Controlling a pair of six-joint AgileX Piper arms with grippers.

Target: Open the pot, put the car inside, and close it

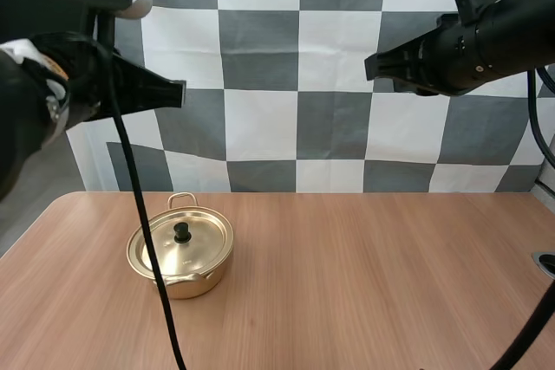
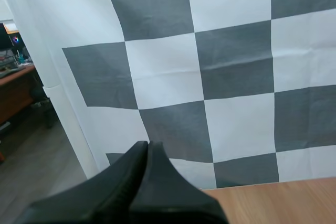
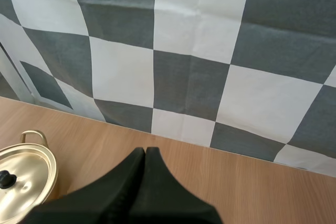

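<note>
A gold pot (image 1: 180, 250) with its lid on and a black knob (image 1: 182, 231) stands on the left half of the wooden table (image 1: 364, 283). My left gripper (image 1: 180, 93) hangs high above the pot, shut, its fingers lying together as one dark wedge (image 2: 147, 148). My right gripper (image 1: 369, 67) is raised high over the table's right half, also shut on nothing (image 3: 145, 153). In the right wrist view the pot (image 3: 23, 182) sits well off to the side of the fingers, lid and knob (image 3: 6, 180) in place.
The tabletop (image 3: 236, 182) is bare wood around the pot. A dark round fitting (image 1: 546, 262) sits at the table's right edge.
</note>
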